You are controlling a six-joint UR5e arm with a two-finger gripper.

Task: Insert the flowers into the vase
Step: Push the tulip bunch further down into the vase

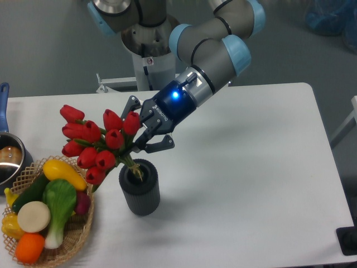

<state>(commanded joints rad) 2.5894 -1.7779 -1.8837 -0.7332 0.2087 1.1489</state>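
The flowers [97, 139], a bunch of red tulip buds with green leaves, lean to the left with their stem ends inside the mouth of the vase [140, 195]. That dark grey ribbed cylinder stands upright on the white table. My gripper [146, 124] hangs just above and behind the vase mouth, right of the buds, with its blue light on. It is open, with its black fingers spread wide. The rightmost bud lies close to the upper finger; whether they touch is unclear.
A wicker basket [78, 234] of toy vegetables and fruit sits at the front left, close to the vase. A metal pot [11, 159] with a blue handle [3, 95] stands at the left edge. The white table [251, 167] stretches to the right.
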